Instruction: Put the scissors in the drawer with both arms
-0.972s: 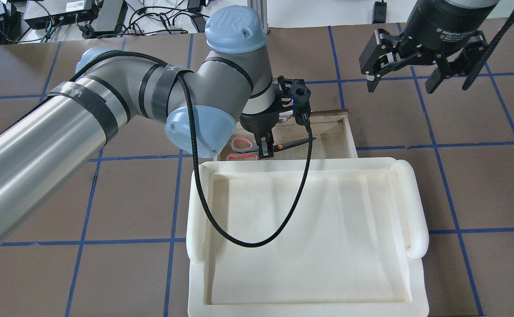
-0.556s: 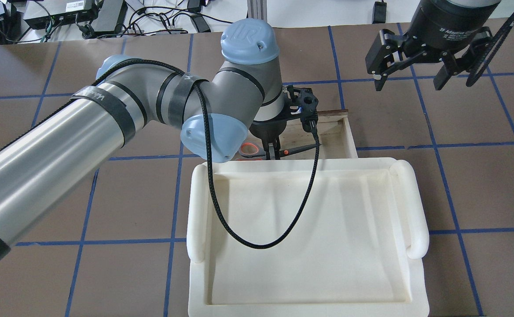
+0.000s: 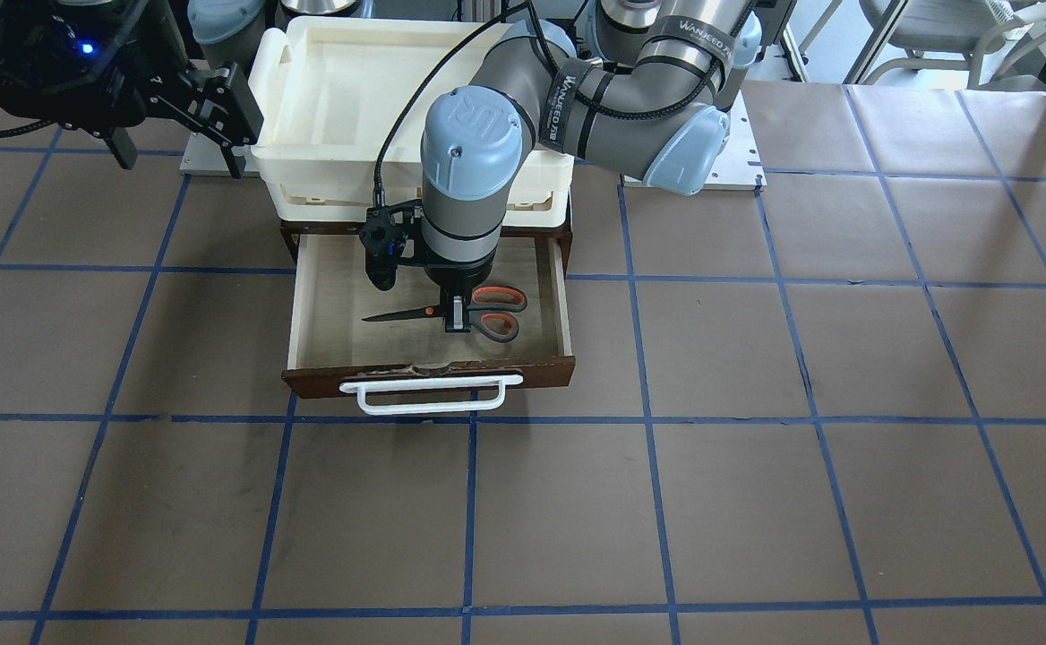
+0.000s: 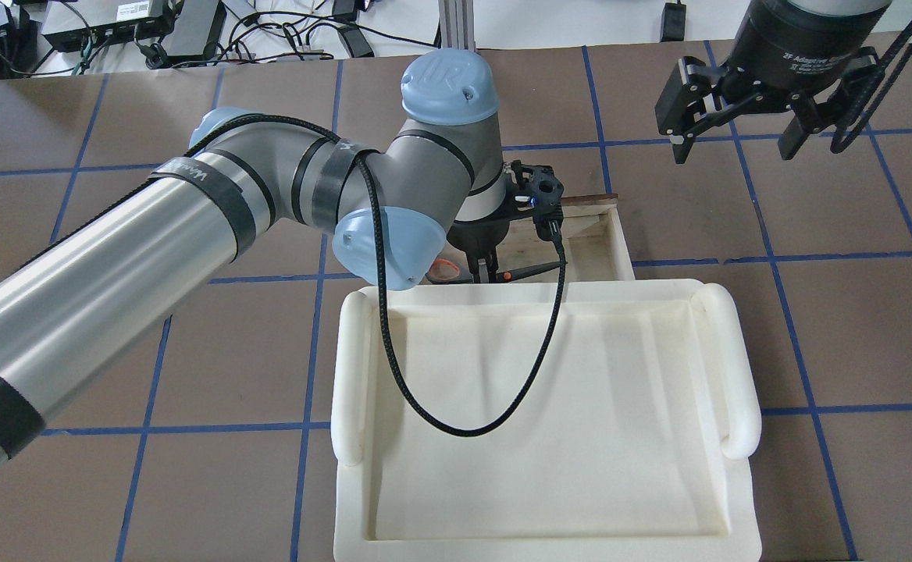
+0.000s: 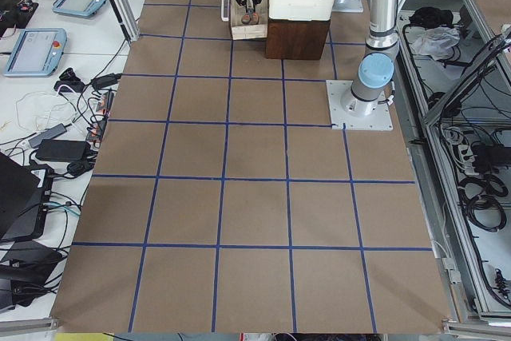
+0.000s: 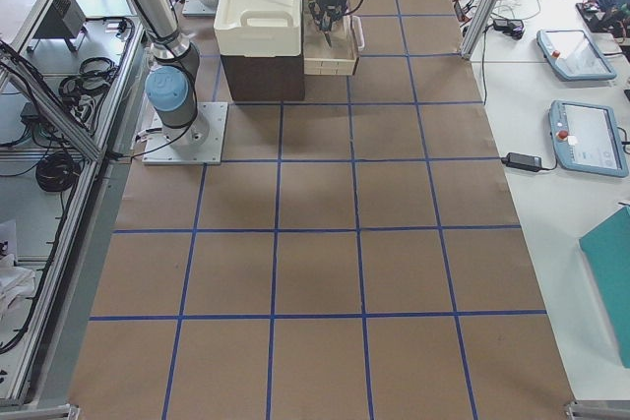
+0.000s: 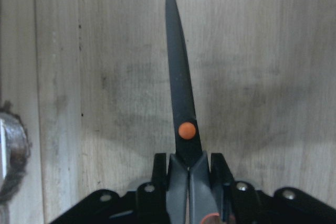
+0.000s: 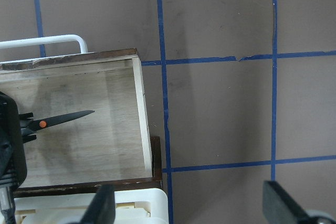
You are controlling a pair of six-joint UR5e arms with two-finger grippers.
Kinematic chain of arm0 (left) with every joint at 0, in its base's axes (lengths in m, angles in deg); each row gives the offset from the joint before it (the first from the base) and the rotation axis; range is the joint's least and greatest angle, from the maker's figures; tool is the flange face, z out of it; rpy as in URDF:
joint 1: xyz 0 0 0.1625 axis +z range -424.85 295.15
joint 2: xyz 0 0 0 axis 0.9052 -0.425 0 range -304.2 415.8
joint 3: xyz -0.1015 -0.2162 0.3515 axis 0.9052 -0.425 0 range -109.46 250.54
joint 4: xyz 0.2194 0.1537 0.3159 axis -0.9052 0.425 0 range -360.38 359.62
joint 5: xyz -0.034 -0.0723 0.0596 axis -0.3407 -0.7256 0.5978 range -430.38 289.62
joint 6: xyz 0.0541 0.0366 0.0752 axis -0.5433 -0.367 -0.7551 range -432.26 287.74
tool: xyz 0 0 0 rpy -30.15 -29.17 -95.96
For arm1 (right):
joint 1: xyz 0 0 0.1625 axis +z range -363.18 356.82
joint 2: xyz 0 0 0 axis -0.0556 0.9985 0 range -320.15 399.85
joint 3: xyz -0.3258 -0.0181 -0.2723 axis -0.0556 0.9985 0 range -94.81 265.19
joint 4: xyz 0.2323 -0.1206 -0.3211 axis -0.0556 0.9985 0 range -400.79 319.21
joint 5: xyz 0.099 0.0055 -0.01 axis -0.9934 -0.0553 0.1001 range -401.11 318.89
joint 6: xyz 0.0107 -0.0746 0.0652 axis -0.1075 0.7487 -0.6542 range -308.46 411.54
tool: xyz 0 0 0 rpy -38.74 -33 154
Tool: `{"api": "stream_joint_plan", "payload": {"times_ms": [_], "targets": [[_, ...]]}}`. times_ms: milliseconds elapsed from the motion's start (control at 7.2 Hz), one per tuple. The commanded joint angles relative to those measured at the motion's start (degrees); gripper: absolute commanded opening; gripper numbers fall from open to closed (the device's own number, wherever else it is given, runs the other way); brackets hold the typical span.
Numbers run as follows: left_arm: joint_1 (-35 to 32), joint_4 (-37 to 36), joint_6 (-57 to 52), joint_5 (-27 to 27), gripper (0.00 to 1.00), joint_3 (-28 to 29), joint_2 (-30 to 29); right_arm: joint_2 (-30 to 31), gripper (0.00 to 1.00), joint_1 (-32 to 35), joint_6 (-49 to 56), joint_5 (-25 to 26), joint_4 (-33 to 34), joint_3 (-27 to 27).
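The scissors (image 3: 407, 313) lie flat in the open drawer (image 3: 438, 372), blades pointing to the robot's right. My left gripper (image 3: 458, 321) reaches straight down into the drawer and is shut on the scissors just behind the orange pivot. The left wrist view shows the blade (image 7: 181, 93) over the pale drawer floor (image 7: 262, 77), with black fingers (image 7: 160, 169) flanking the handles. From overhead the blade (image 4: 530, 271) shows beside the left gripper (image 4: 485, 273). My right gripper (image 4: 733, 144) is open and empty, high above the table to the right of the drawer (image 8: 140, 114).
A cream plastic tray (image 4: 737, 367) sits on the dark cabinet (image 6: 261, 76) above the drawer and hides the drawer's back part from overhead. The drawer's white bar handle (image 3: 431, 387) faces the operators' side. Brown table with blue grid lines (image 3: 756, 448) lies all around.
My left arm has moved down a little, carrying the scissors with it inside the drawer. My right gripper has drifted a little to the right, still open.
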Motion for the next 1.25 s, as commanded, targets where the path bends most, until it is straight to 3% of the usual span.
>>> {"api": "stream_joint_plan", "payload": {"times_ms": [0,139,556,833,1111], "targets": [[-0.04,-0.74,0.01,0.08,0.61,0.00,-0.07,-0.09,1.00,0.00,0.03,-0.03,0.02,0.00],[-0.04,-0.84,0.44,0.34,1.00,0.00,0.11,0.00,1.00,0.00,0.03,-0.03,0.02,0.00],[0.74,0.74,0.53,2.36,1.00,2.45,5.01,0.00,1.00,0.00,0.20,0.24,-0.07,0.00],[6.17,12.29,1.05,5.35,1.00,6.84,8.53,0.00,1.00,0.00,0.21,0.24,-0.07,0.00],[13.02,13.05,13.19,5.61,1.00,7.56,11.87,0.00,1.00,0.00,0.56,0.33,-0.07,-0.09]]}}
